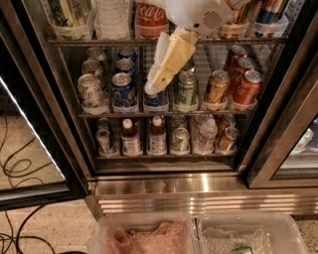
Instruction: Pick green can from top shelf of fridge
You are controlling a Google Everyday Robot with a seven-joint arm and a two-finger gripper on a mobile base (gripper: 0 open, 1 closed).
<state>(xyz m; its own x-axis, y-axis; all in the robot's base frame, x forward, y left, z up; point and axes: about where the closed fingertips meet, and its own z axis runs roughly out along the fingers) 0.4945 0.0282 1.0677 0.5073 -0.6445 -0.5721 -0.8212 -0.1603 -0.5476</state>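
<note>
The gripper [155, 83] hangs before the fridge's [169, 187] middle rack, angled down over a blue can [156, 98]; whether it is clenched cannot be told; the green can [68, 14] stands far left on the top shelf [104, 42], well apart.

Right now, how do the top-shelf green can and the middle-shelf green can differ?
The green can is light and patterned, top left; the dark green can sits one shelf lower, near the centre. The gripper hangs beside the dark one, far from the light one. Both stand upright.
</note>
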